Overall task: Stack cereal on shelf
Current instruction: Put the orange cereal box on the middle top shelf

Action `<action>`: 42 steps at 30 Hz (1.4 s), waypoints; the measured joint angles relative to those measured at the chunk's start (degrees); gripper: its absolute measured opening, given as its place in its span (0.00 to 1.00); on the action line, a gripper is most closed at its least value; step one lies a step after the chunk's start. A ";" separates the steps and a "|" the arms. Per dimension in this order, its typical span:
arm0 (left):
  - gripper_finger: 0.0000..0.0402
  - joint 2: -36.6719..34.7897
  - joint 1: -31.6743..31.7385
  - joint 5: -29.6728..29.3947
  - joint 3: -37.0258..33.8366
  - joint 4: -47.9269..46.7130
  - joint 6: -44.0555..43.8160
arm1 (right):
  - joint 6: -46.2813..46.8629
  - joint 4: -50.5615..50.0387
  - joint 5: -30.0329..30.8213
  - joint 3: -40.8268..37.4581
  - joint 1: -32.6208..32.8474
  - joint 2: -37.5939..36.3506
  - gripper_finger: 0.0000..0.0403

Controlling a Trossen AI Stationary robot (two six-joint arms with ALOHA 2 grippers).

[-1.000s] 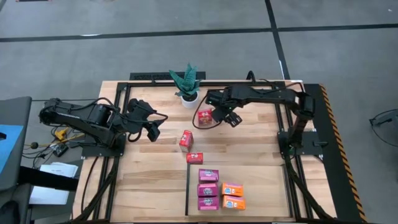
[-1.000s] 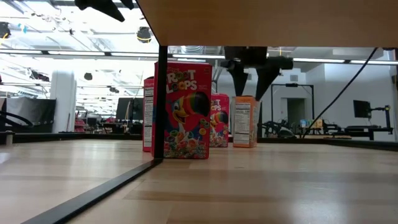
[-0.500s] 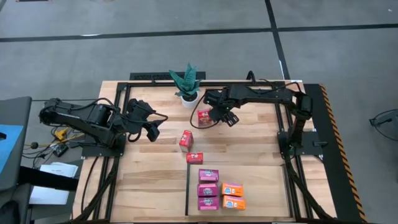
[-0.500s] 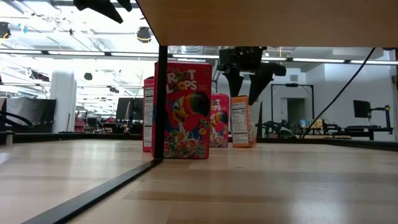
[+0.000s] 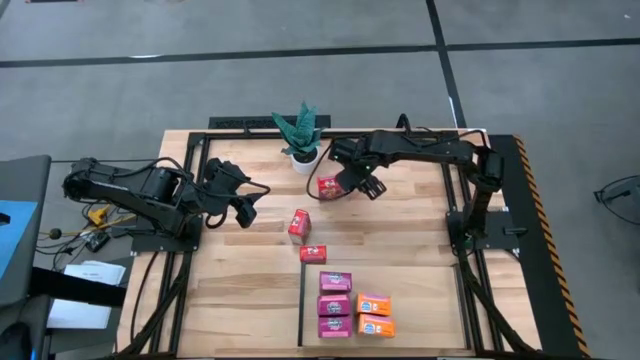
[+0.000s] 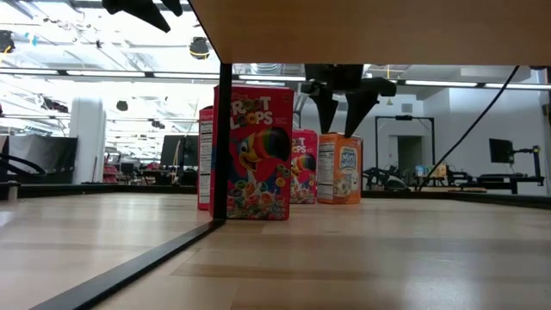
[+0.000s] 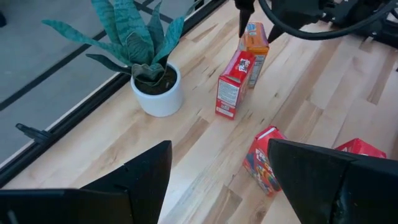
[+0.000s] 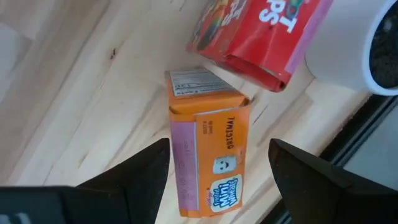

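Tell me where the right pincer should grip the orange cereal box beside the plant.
Grip the upright orange box across its two broad faces near the top, coming straight down. The right pincer hangs open above it, and a red box stands close alongside.

Five cereal boxes [image 5: 335,303] stacked on shelf [image 5: 430,290]; four upright off-shelf.

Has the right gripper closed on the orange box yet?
No: in the right wrist view the fingers stand apart either side of the orange box, not touching it.
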 joint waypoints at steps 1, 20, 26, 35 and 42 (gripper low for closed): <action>0.64 0.00 0.00 0.00 0.00 0.00 0.00 | 0.11 -0.50 -0.47 0.00 -0.01 0.00 0.74; 0.64 0.00 0.01 -0.03 0.00 0.02 -0.13 | 6.05 -1.11 -2.24 -1.74 -2.60 -1.03 0.74; 0.64 -0.01 0.00 -0.27 0.00 0.02 -0.15 | 7.24 -1.26 -2.34 -1.81 -3.36 -1.59 0.74; 0.64 -0.02 -0.01 -0.52 0.00 0.02 -0.15 | 10.16 -2.83 -2.69 -1.79 -6.18 -1.42 0.77; 0.64 -0.02 -0.01 -0.56 0.00 0.02 -0.02 | 10.67 -3.01 -4.09 -1.79 -6.21 -1.20 0.91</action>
